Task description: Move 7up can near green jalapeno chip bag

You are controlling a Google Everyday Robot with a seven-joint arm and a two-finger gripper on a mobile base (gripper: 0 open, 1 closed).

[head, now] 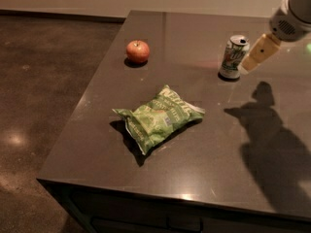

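7up can (233, 57): upright on the table (194, 178), silver top up, right beside the gripper's tip, on the side of the tip that faces the apple.

Gripper (250, 62): reaches in from the upper right corner of the view, slanting down toward the can's right side. It is at the can's height and appears to hang clear of the tabletop. Whether it touches the can, I cannot tell.

Gripper's state: it is apart, not clamped on anything. Only one tan piece shows, and nothing is visibly held.

Green jalapeno chip bag (158, 118): lies flat, well apart from the gripper, nearer the table's front edge and further toward the floor side than the can is.

Apple (138, 51): farther from the gripper than the can, across the table at about the same depth, near the table's edge.

Arm's shadow (272, 135): falls on the tabletop below the gripper, toward the front edge.

Done, as I judge it: the gripper is at the can, so the approach looks nearly complete.

Left: the can is not yet secured as far as can be seen. It has not been lifted or carried, and it stands well apart from the bag. The grasp, the whole move across the bare tabletop and the set-down beside the bag remain.
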